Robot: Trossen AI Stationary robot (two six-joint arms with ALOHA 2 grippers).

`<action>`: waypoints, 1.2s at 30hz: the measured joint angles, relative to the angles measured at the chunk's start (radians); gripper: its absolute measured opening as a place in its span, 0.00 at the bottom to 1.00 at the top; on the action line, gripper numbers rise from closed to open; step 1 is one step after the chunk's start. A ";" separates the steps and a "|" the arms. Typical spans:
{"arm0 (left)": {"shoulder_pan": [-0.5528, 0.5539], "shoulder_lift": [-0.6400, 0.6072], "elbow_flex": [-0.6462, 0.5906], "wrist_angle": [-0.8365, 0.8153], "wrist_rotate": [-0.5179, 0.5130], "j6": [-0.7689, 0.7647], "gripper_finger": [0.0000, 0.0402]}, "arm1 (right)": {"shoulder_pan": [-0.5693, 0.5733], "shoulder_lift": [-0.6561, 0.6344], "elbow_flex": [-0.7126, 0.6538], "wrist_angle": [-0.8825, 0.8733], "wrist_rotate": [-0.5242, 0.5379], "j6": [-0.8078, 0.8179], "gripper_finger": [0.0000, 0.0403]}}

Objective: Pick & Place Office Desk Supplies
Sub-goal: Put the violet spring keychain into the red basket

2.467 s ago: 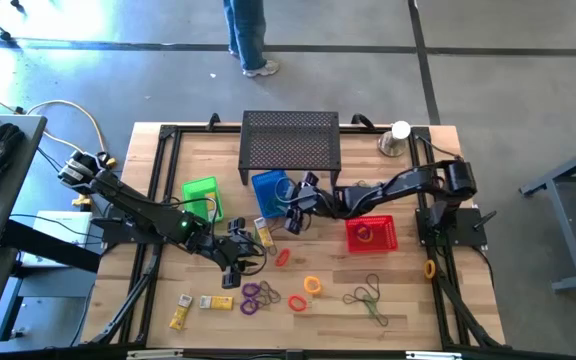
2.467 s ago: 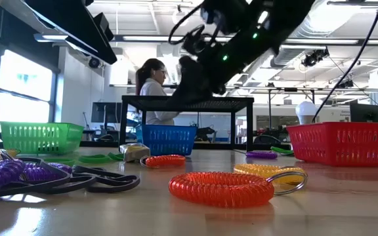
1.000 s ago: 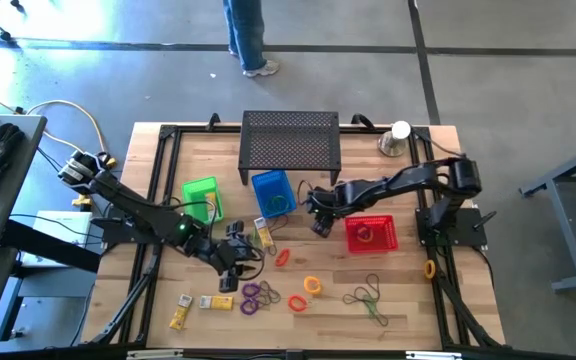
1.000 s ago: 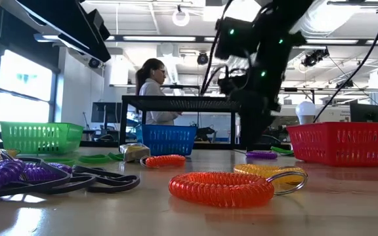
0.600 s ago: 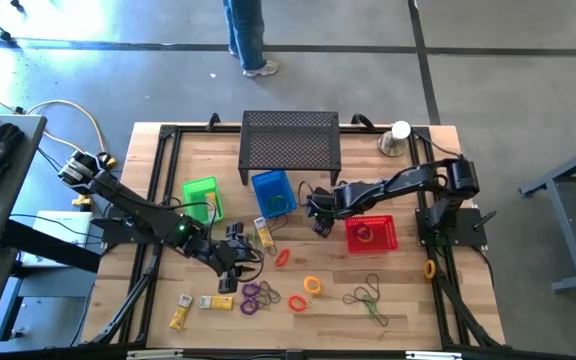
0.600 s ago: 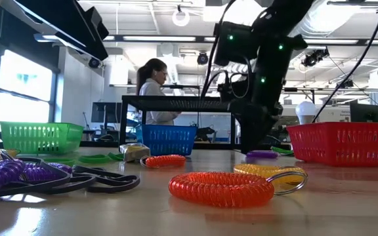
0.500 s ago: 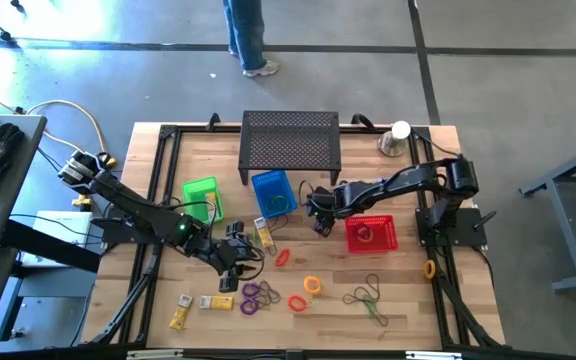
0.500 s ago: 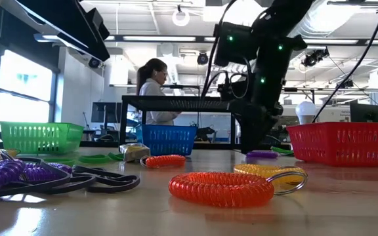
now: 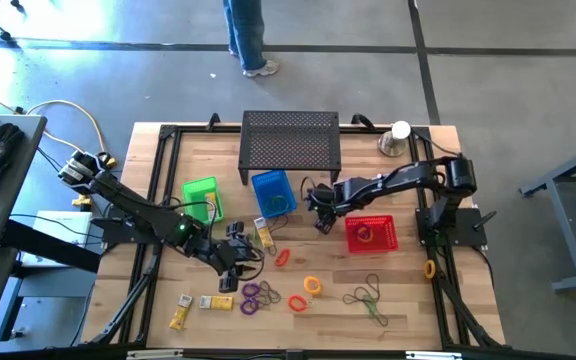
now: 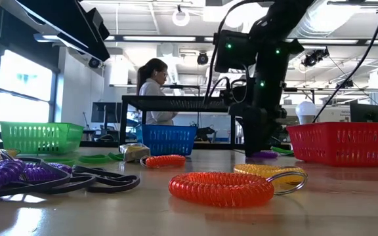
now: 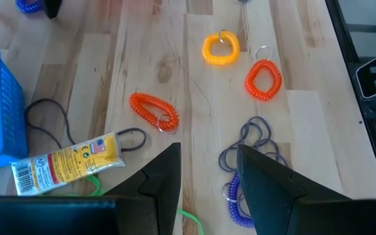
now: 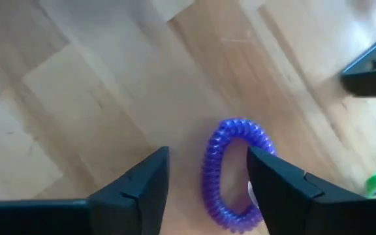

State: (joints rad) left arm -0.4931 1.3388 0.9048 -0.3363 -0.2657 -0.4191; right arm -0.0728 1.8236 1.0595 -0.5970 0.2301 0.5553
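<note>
Coil loops lie on the wooden table: red [image 9: 282, 257], yellow [image 9: 312, 285], orange [image 9: 298, 301] and a purple cluster [image 9: 258, 295], with yellow packets [image 9: 216, 302] near the front left. My right gripper [image 9: 320, 214] is open, low over a blue-purple coil [image 12: 230, 173] that lies flat on the table. Its fingers stand on either side of the coil, and the coil also shows in the low view [image 10: 261, 155]. My left gripper [image 9: 233, 252] is open and empty above the table, with a yellow packet [image 11: 67, 163] and the red coil [image 11: 154, 111] ahead of it.
A green basket [image 9: 200, 193], a blue basket [image 9: 271, 190] and a red basket [image 9: 371, 233] stand mid-table. A black perforated stand [image 9: 290, 145] and a silver cup with a white ball [image 9: 396, 137] are at the far edge. Dark and green bands [image 9: 368, 297] lie front right. A person stands beyond the table.
My right gripper has come down toward the blue-purple coil and shifted a little toward the table's right edge. Its fingers now stand just above the tabletop.
</note>
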 joint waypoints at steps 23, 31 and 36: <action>-0.001 0.000 0.000 -0.001 0.000 0.000 0.36 | 0.104 -0.064 -0.003 0.049 0.123 -0.160 0.01; -0.001 0.000 0.000 -0.001 0.000 0.000 0.36 | 0.264 -0.259 0.003 0.006 0.101 -0.167 0.01; -0.001 0.000 -0.001 -0.005 0.000 0.000 0.36 | 0.368 -0.423 0.003 -0.110 0.092 -0.066 0.01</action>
State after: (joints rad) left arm -0.4938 1.3392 0.9043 -0.3410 -0.2653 -0.4191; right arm 0.2950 1.4003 1.0628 -0.7072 0.3219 0.4892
